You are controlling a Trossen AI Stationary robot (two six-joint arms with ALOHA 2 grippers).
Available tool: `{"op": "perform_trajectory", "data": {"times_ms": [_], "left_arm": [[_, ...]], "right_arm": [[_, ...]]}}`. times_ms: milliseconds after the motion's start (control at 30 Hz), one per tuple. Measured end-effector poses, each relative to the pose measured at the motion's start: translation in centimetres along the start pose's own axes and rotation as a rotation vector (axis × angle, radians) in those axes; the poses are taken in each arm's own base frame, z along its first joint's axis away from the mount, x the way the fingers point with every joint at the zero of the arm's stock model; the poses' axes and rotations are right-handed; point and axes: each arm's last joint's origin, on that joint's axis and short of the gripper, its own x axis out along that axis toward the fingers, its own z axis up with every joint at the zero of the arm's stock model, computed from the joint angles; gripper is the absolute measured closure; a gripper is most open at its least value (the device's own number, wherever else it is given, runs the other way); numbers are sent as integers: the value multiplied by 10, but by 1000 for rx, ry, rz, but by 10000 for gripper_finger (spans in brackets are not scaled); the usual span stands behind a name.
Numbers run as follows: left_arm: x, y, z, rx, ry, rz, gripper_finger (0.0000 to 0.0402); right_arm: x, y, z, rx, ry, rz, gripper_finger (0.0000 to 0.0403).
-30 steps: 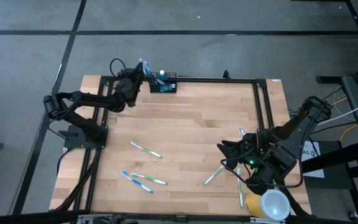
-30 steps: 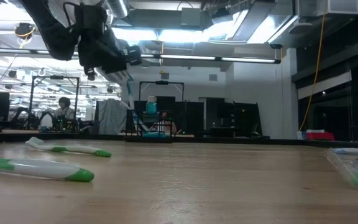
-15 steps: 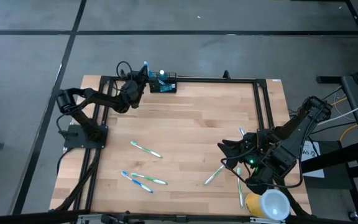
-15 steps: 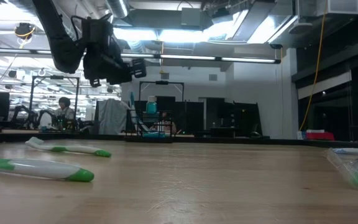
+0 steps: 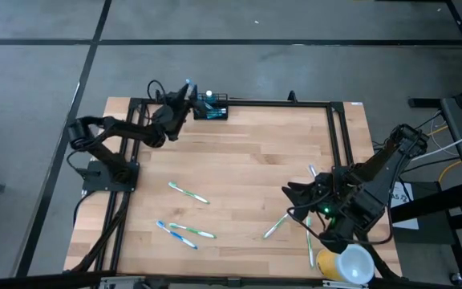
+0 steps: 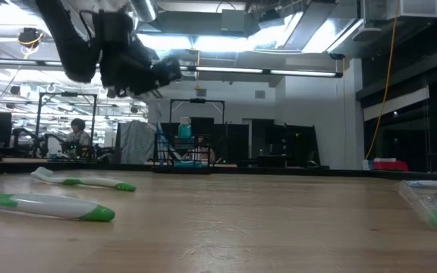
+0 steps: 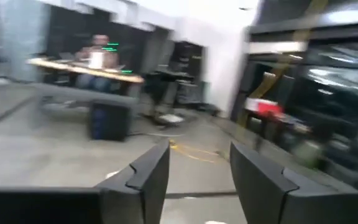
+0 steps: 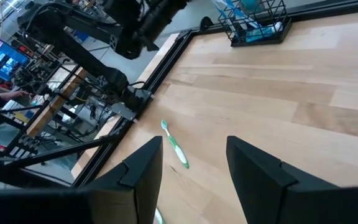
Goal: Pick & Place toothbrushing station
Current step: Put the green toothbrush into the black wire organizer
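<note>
Left gripper fingers parted, empty, beside far-left caddy; lift it clear before fetching 1 toothbrush

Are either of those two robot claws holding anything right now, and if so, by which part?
Nothing is held. The left gripper is open and empty beside the black caddy. The right gripper is open too, hovering empty over the wooden table.
</note>
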Motion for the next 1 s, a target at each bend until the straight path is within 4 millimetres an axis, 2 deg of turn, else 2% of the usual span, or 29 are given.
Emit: {"op": "perform_trajectory", "data": {"times_ms": [100, 233, 333, 433, 567, 733, 833, 900, 1000], "left_arm": [[-17, -11, 14, 58, 83, -135, 232], [-55, -18, 32, 188, 318, -187, 246], [-86, -11, 49, 217, 498, -161, 265], [-113, 1, 65, 170, 661, -166, 281], [-143, 10, 69, 81, 858, -269, 292], [-166, -4, 70, 52, 925, -466, 294], [-176, -13, 68, 57, 904, -516, 291], [-180, -18, 67, 63, 881, -528, 291], [-184, -26, 64, 53, 847, -538, 292]], "right_arm": [[-2, 0, -1, -3, 0, 6, 222], [-2, -1, 0, -19, -26, 9, 222], [-2, -1, 1, -24, -39, 11, 222], [-1, -1, 1, -22, -42, 9, 222], [0, -1, 0, -58, 6, -5, 222], [6, -2, -3, -149, 214, -71, 222], [13, -5, -7, -204, 472, -134, 222], [20, -16, -15, -170, 659, -226, 222], [31, -37, -30, -27, 872, -422, 222]]}}
